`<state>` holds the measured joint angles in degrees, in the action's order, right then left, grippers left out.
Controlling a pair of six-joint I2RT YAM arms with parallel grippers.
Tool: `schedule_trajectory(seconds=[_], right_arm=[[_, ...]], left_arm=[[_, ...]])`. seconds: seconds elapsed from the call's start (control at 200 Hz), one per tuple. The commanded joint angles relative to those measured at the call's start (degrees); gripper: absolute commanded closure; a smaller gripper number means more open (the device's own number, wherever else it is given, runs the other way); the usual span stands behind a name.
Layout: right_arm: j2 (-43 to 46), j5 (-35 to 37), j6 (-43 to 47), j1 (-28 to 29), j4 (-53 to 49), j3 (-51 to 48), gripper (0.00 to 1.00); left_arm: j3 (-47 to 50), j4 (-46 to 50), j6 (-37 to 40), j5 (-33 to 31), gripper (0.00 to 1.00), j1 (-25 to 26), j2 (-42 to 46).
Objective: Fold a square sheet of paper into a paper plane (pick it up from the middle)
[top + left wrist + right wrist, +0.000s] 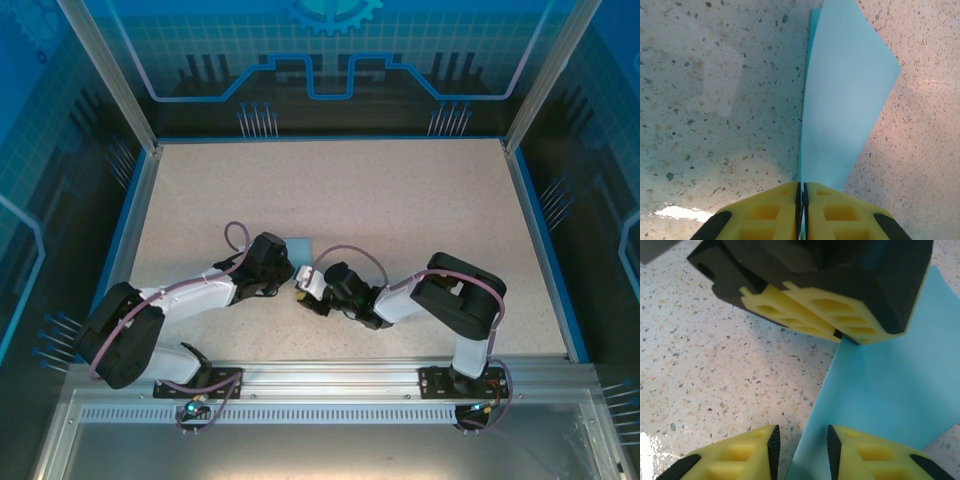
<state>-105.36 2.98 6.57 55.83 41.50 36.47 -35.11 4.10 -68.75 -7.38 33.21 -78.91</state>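
Note:
The square sheet of paper [298,246] is light blue and lies mid-table between both arms. In the left wrist view the paper [845,100] is folded over, and its crease runs straight into my left gripper [801,200], whose yellow fingers are pressed together on it. The right wrist view has the paper [890,395] slanting up from the speckled table, one edge passing between the fingers of my right gripper [802,445], which stand apart with a clear gap. The left gripper's fingers [815,315] pinch the paper just beyond. From above, the left gripper [285,272] and right gripper [303,292] almost touch.
The speckled beige table [400,200] has a blue rim [545,240] along its sides and back. A metal rail [330,385] carrying both arm bases runs along the near edge. Bare tabletop stretches behind and to either side of the grippers.

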Motion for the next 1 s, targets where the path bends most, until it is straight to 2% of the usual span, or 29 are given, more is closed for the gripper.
schedule_trajectory(seconds=[0.0,0.27,0.545,0.61,0.75,0.86,0.995], right_arm=[[-0.94,0.44,-1.18,0.05,2.36,0.99,0.72],[-0.37,-1.86,-2.77,-1.23,1.66,0.28,0.82],[0.67,-5.46,-5.43,-3.40,1.66,-0.52,0.84],[0.83,-6.34,-5.69,-3.70,1.57,-0.52,0.84],[0.84,-6.54,-5.71,-3.71,0.72,0.08,0.82],[1.00,-4.65,-5.29,-3.72,-0.64,1.17,0.77],[0.99,-3.00,-4.47,-3.74,-1.14,2.44,0.68]], left_arm=[[-0.84,0.50,-0.50,2.09,0.83,-0.15,0.96],[0.09,-0.79,1.39,4.92,0.71,-3.06,1.66],[1.36,-2.32,3.90,8.95,0.69,-6.09,1.40],[0.89,-2.44,4.91,10.01,0.71,-6.46,0.91],[-0.34,-2.54,6.17,11.45,0.85,-6.50,-0.31],[-0.87,-2.16,6.37,12.01,0.93,-6.42,-0.45],[-1.45,-1.11,6.22,12.53,0.96,-6.49,-0.36]])
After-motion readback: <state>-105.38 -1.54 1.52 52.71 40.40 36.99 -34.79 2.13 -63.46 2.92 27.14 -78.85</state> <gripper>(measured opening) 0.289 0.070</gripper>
